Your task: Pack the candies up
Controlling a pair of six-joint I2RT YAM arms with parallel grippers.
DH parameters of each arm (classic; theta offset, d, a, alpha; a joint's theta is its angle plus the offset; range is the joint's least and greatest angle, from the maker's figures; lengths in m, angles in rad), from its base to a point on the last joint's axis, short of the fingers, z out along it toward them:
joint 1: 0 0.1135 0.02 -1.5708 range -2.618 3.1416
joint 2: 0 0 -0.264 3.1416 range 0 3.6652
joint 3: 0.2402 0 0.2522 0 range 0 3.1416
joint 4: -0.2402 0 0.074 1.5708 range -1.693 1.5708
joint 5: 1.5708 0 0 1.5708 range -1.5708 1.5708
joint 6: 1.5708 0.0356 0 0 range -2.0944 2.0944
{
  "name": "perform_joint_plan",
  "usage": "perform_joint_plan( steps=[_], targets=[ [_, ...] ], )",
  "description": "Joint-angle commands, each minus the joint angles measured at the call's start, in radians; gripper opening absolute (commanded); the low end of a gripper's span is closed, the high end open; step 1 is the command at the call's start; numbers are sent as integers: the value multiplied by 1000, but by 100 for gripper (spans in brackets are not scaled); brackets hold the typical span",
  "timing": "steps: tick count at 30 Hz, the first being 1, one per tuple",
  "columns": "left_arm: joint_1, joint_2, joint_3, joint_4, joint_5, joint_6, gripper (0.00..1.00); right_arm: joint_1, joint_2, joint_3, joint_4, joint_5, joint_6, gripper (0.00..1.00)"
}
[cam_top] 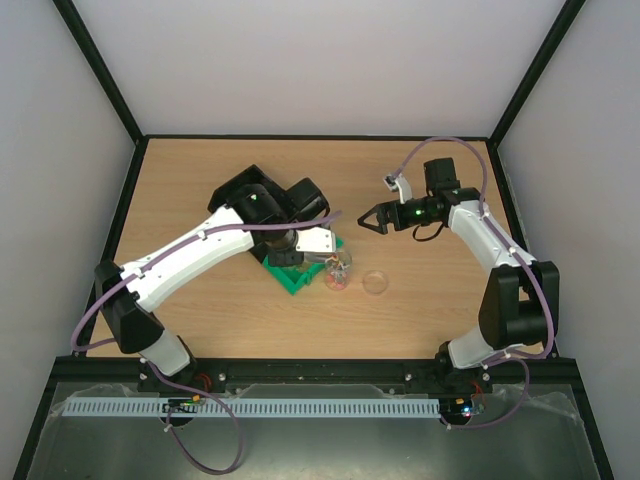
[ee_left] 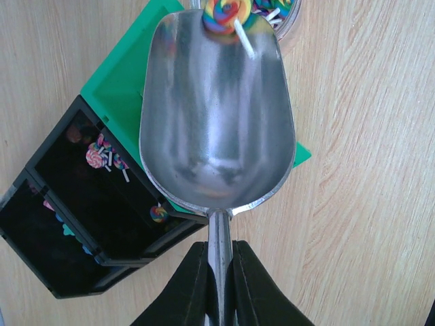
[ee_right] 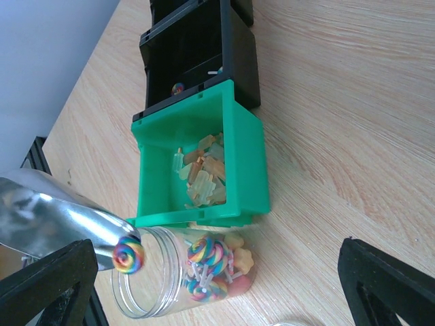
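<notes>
Presently the lollipop point(ee_left: 225, 13) points its stick back down the scoop point(ee_left: 217, 122).

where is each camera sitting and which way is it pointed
Top external: above and behind the bases, looking down at the table; left arm and right arm show.
Left wrist: looks along the metal scoop held in the left gripper.
Right wrist: faces the green bin and jar; the open right gripper shows in the bottom corners.
Both wrist views share the scoop's lip and swirl lollipop at the jar's mouth.

Shiny metal scoop point(ee_left: 217, 115), wood-grain table point(ee_left: 367, 170)
</notes>
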Motion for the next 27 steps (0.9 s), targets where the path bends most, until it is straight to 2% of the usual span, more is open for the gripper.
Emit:
perform_joint_plan(
  steps=[1,12,16,20,24,27],
  targets=[
    [-11,5,43,-35,-40,-5,2,-6,-27,-9,-32,-31,-5,99],
    [-13,-3,48,-35,-53,4,2,-6,-30,-11,-30,-30,-7,99],
    [14,-75,-7,64,-22,-1,2,-8,-33,-15,-28,-23,-8,99],
    [118,-243,-146,252,109,26,2,-12,-35,-20,-18,-26,-5,99],
    [325,-351,-249,370,295,-3,2,-14,-30,-18,-18,-23,-4,99],
    [435,-464,-376,489,350,-29,2,-15,-33,-22,-12,-10,0,99]
  ],
)
